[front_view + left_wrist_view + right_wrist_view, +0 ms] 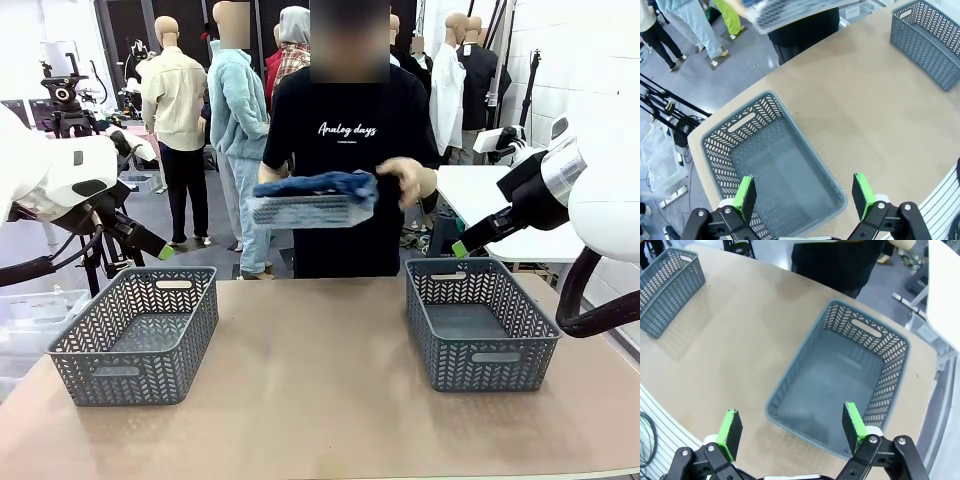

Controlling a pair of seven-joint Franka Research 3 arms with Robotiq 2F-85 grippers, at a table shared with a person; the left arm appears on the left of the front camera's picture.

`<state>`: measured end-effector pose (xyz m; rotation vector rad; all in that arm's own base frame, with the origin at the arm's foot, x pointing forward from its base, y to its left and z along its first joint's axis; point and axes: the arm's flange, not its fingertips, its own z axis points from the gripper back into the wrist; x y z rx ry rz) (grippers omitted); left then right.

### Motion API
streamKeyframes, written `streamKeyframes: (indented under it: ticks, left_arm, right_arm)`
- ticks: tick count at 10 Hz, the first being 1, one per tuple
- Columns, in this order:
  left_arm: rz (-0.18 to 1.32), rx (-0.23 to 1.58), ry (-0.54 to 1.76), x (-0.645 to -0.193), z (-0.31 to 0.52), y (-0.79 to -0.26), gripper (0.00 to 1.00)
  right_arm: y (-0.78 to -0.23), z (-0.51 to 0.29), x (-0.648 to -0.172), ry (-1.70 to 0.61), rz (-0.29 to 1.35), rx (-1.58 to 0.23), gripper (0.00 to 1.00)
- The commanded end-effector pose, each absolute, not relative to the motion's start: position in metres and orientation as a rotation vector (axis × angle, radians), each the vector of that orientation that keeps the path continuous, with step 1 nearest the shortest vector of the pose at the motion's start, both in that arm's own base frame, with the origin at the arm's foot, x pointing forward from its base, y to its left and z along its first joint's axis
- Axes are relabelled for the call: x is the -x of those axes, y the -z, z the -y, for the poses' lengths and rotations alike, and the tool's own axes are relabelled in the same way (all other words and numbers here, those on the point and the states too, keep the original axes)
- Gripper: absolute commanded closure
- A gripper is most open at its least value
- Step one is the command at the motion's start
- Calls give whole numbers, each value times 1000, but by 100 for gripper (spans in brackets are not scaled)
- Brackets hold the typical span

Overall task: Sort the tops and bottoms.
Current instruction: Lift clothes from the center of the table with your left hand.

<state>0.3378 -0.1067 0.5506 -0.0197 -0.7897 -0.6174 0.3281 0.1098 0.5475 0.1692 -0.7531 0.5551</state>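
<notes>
Across the table a person holds up a grey basket (pixel 300 212) at chest height, with the bottoms, folded blue denim (pixel 320 186), lying on top of it. The tops are out of view. My left gripper (pixel 165 252) hovers open above the left grey basket (pixel 115 372), which is empty (pixel 740 125). In the left wrist view its green pads (pixel 746 196) stand wide apart with nothing between them. My right gripper (pixel 458 248) hangs open over the right grey basket (pixel 480 355), also empty (pixel 865 330). Nothing sits between its green pads (pixel 854 421).
The brown table (pixel 320 400) lies bare between the two baskets. A white table (pixel 500 200) stands at the back right. A tripod (pixel 65 100) and clear bins (pixel 660 160) stand off the table's left side. The held basket (pixel 790 10) shows at the top of the left wrist view.
</notes>
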Motion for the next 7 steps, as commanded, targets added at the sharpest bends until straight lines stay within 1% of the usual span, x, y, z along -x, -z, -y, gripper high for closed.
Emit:
streamKeyframes:
  ticks: [1, 7]
  left_arm:
    - [794, 9, 613, -338, 106, -551, 0]
    - [794, 9, 613, -338, 106, -551, 0]
  right_arm:
    - [-547, -111, -329, -553, 755, -186, 0]
    - [-547, -111, -329, -553, 755, -186, 0]
